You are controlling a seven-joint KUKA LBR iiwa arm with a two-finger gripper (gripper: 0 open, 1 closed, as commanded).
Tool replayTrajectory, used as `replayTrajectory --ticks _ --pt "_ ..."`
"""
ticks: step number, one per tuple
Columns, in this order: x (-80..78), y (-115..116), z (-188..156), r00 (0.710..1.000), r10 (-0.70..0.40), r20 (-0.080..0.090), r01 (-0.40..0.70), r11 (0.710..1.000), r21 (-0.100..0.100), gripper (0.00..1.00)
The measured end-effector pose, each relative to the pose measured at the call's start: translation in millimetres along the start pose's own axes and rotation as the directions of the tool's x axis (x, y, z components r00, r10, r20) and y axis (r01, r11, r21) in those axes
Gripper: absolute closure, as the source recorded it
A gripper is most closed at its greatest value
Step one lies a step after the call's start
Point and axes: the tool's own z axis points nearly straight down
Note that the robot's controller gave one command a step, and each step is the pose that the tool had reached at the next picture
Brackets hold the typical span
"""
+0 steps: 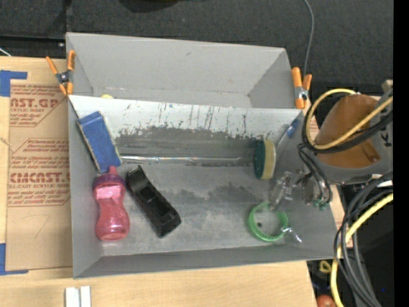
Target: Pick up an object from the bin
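Gripper: low at the right side of the bin, just above the green ring; I cannot tell whether it is apart or together.
Nearest thing: the green ring, flat on the floor near the front right corner, clear of neighbours, so probably the easiest pick.
Close by: a round green-and-cream disc on edge.
Far left: blue block, pink bottle, black stapler-like piece, well apart from the gripper.

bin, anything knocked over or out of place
The pink bottle lies on its side at the bin's lower left, and the blue block leans against the left wall. Nothing looks spilled or broken.
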Motion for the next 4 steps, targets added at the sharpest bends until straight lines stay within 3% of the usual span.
replayTrajectory --ticks 1,2,3,4 --pt "0.0 0 0 1.0 0.0 0.0 0.0 1.0 0.0 1.0" --pt "47.1 82 37 0.84 -0.542 -0.001 0.542 0.84 -0.002 1.0" --pt "14.1 18 37 0.809 -0.588 0.003 0.588 0.809 0.004 1.0" --pt "21.5 29 37 0.818 -0.576 0.004 0.576 0.818 0.002 1.0"
